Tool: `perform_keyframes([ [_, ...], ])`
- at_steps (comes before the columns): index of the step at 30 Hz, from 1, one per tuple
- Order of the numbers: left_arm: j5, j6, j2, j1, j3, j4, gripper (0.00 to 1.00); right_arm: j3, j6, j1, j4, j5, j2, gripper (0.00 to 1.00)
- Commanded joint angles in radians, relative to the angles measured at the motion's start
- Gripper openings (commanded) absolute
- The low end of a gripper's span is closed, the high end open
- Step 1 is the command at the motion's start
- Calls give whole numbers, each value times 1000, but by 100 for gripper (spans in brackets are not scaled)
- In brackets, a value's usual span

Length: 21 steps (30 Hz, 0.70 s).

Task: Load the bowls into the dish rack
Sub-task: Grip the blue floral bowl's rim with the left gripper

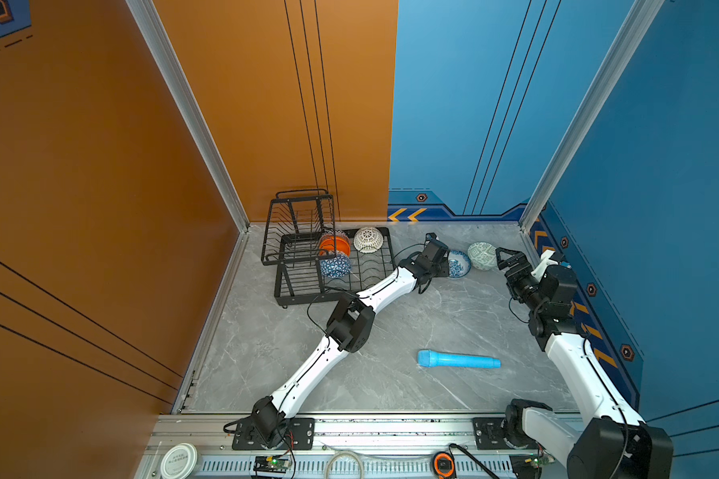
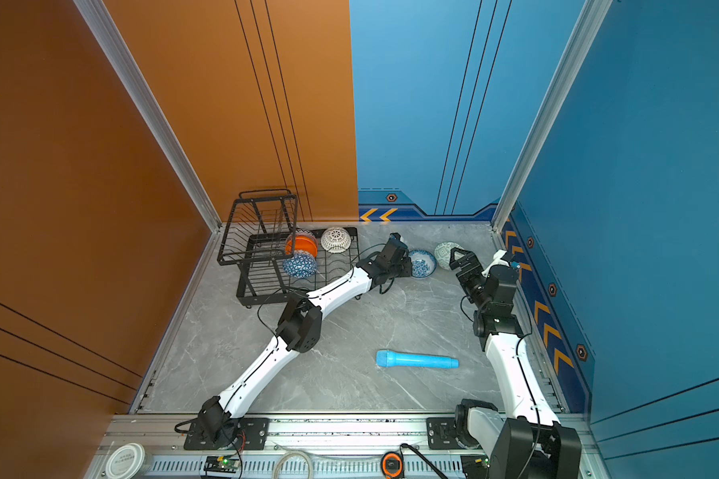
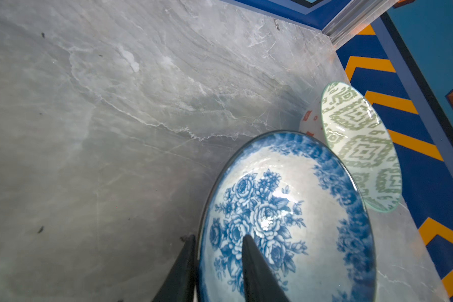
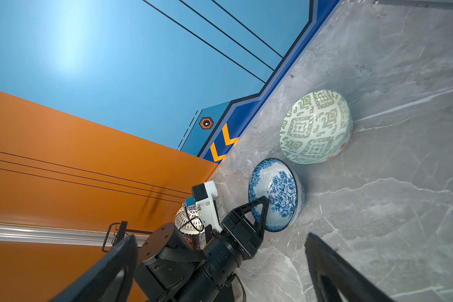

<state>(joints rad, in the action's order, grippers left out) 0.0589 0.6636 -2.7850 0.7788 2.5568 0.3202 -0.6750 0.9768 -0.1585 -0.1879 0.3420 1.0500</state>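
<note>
The wire dish rack [image 1: 304, 295] is black. The glossy orange round bowl [image 1: 335, 245] is plain; the blue-triangle-patterned round bowl [image 1: 335, 264] and white dark-dotted bowl [image 1: 368, 239] are densely covered. The white bowl with blue roses [image 3: 272, 209] has a blue rim band. The pale green bowl [image 3: 358, 141] bears darker green diamonds; orange-marked white behind it may be its outside. The light blue cylinder [image 1: 457, 360] is plain, the grey marble tabletop [image 1: 391, 331] white-veined.
</note>
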Motion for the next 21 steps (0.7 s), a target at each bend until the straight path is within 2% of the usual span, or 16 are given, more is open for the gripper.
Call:
perform_keyframes([
  [1,-17,-11,9,-7,-4,31,21,15,11,-7,-21,17,-8,100],
  [12,-34,-19,62,-9,-68,28,8,37,31,-9,-33,16,-19,100],
  [21,-35,-11,162,-12,-190,-66,0,48,34,-8,-19,13,-25,100],
])
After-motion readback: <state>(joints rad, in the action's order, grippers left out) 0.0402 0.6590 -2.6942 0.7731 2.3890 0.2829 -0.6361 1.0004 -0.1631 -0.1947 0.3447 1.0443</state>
